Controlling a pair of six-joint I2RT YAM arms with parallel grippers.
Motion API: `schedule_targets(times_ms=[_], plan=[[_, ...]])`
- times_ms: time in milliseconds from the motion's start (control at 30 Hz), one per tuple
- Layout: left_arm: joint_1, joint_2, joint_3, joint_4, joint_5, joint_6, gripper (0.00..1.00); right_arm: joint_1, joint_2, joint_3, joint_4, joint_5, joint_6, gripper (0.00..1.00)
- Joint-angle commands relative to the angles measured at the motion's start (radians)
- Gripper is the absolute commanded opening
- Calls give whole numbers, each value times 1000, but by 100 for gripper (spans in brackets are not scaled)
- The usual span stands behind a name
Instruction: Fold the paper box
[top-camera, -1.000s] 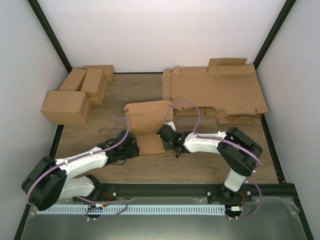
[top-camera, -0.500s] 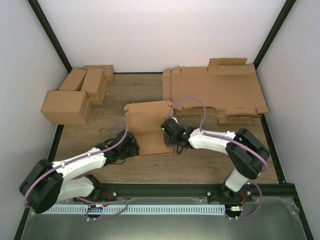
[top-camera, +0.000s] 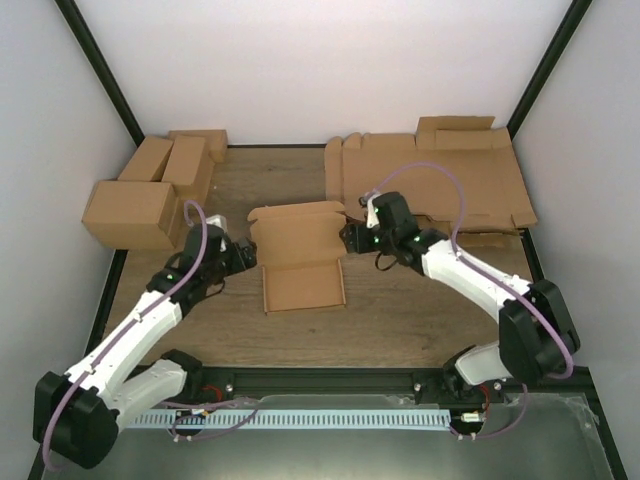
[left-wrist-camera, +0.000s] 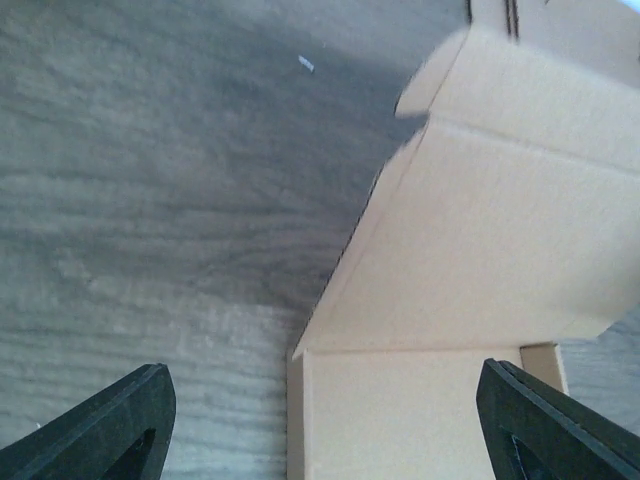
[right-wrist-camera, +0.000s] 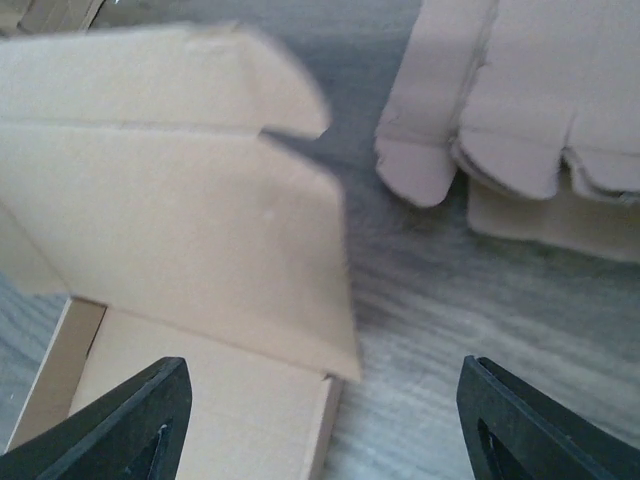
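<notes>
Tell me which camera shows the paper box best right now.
The top view: it shows the whole paper box, rear flap raised. The left wrist view catches only part of it; the right wrist view only part of it, blurred.

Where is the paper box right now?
In the top view the paper box lies mid-table, back flap raised, between the left gripper and right gripper, with the pile of flat sheets behind it to the right.

Top cam: high at near side, looks down. Wrist cams: close, low, either side of plain brown half-folded cardboard box (top-camera: 303, 287), shared w/ top.
</notes>
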Motion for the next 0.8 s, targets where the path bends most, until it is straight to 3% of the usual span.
schedule_targets(times_ms=[0, 133, 300, 400, 633, 767], plan=[[103, 43, 74, 10, 138, 155, 85, -88, 68, 110, -31, -174, -92, 76], [193, 131, 127, 29, 274, 214, 84, -144, 147, 194, -53, -287, -137, 70], [203, 221, 180, 20, 331, 272, 64, -152, 212, 262, -85, -313, -168, 58], [203, 256, 202, 18, 351, 296, 59, -152, 242, 297, -113, -320, -183, 52], [203, 319, 258, 4, 370, 333, 56, -150, 257, 327, -133, -308, -192, 47], [203, 359, 291, -19, 313, 339, 61, -150, 275, 345, -147, -236, -184, 49]])
